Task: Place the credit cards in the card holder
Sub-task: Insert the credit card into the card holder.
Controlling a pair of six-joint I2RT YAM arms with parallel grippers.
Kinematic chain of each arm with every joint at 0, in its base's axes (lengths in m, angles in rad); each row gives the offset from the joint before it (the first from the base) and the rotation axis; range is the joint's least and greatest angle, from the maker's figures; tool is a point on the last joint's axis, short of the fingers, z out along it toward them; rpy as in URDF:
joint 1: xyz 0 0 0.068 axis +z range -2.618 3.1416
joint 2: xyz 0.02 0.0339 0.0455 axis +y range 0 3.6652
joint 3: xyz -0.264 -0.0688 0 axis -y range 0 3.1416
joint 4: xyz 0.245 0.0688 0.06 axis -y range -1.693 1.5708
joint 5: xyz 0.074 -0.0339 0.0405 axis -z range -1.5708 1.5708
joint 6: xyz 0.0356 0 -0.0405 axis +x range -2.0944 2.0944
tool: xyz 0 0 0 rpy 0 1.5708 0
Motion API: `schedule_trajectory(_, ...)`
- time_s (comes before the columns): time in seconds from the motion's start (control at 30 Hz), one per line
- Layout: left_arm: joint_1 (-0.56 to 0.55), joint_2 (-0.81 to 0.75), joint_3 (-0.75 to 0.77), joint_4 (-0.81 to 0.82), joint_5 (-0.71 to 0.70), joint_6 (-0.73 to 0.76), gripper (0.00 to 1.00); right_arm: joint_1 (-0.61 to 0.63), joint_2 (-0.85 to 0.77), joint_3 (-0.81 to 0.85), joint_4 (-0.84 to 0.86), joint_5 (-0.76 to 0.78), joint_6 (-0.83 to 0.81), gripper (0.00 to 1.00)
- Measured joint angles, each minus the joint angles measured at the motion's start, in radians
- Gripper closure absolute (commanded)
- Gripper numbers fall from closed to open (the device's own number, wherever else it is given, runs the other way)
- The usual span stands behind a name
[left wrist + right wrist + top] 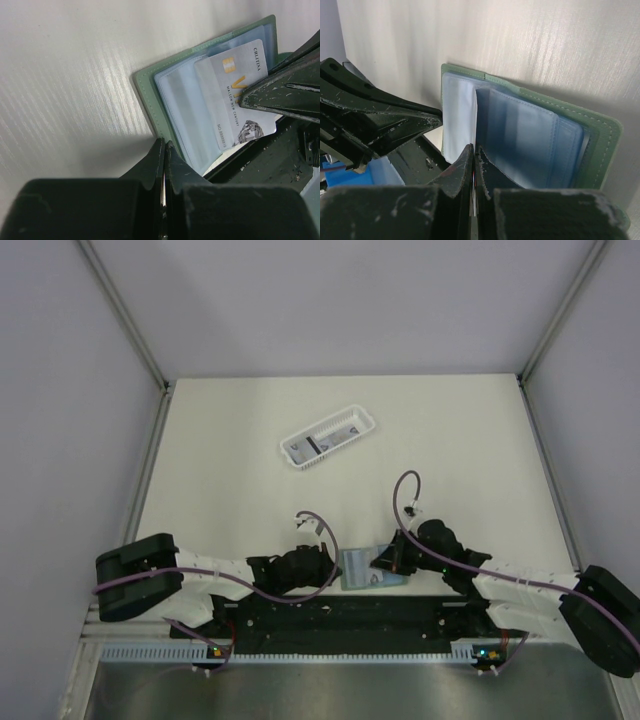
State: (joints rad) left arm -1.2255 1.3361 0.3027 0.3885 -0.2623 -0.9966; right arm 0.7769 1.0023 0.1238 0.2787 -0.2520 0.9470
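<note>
The sage-green card holder (362, 568) lies open at the near table edge between both grippers, showing pale blue sleeves (185, 110). My right gripper (393, 558) is shut on a light-grey credit card (235, 90) that lies partly inside a sleeve. In the right wrist view the jaws (474, 148) pinch the card's thin edge, and the card (457, 120) stands against the holder (600, 135). My left gripper (335, 566) is shut, its tips (164, 145) on the holder's green edge (150, 95). Another card (320, 443) with a black stripe lies in the basket.
A white slotted plastic basket (325, 438) stands at the table's middle back. The black base rail (340, 615) runs along the near edge just in front of the holder. Grey walls enclose the table on three sides.
</note>
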Motion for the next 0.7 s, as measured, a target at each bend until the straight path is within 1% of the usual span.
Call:
schedule_trajectory(0.13,0.0,0.0,0.0,0.0,0.0,0.0,1.0,0.0,0.009,0.0,0.01,-0.004,0.0,1.0)
schedule_trajectory(0.3,0.0,0.0,0.0,0.0,0.0,0.0,1.0,0.0,0.08,-0.005,0.091,-0.021,0.018,1.0)
schedule_trajectory(0.6,0.0,0.002,0.0,0.002,0.0,0.0,1.0,0.018,0.154,-0.025,0.215,-0.022,0.05,1.0)
schedule_trajectory(0.7,0.0,0.002,0.0,0.002,0.001,0.0,1.0,0.037,0.172,-0.016,0.227,-0.016,0.052,0.84)
